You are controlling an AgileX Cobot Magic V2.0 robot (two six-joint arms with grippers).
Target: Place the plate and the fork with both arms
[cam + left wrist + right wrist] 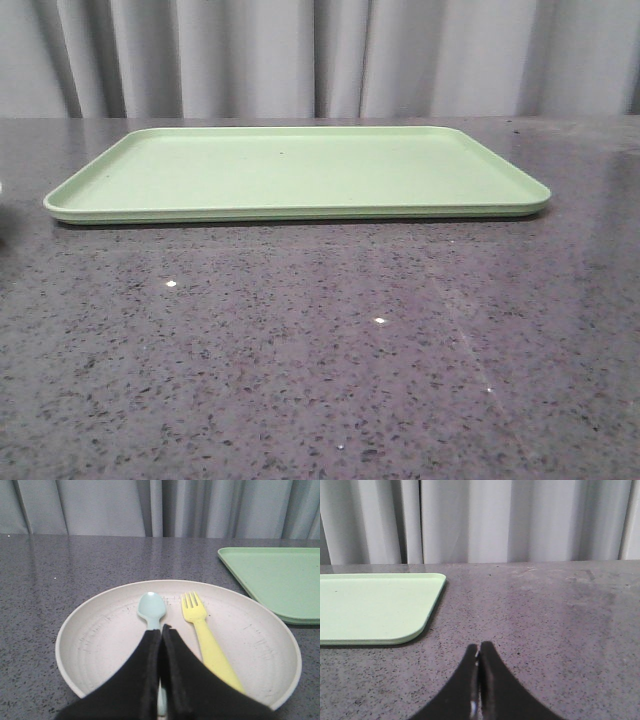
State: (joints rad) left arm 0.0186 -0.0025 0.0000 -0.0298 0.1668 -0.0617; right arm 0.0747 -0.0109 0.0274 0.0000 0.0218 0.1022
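Left gripper [161, 630]: black tapered fingers pressed together, nothing between them, poised over the near part of the round shallow cream plastic plate [100, 645].

Plate: sits on the dark speckled stone-look tabletop [75, 565], just beside a corner of the flat rectangular light-green plastic tray [280, 575], not on it. Out of the front view.

Contents of plate: small yellow plastic fork [207, 640], tines away from me; pale blue-grey plastic spoon [151, 609] beside it, its handle running under my left fingers.

Right gripper [479, 652]: fingers likewise pressed together, empty, over bare tabletop near the tray's opposite corner.

Step in hand, as I judge it: no grasp begun. I should spread the fingers before descending, take the plate by its rim and the fork by its thick handle, and leave the spoon.

Surface: polished, reflecting small lights. Backdrop: pale grey pleated curtain [330, 55].
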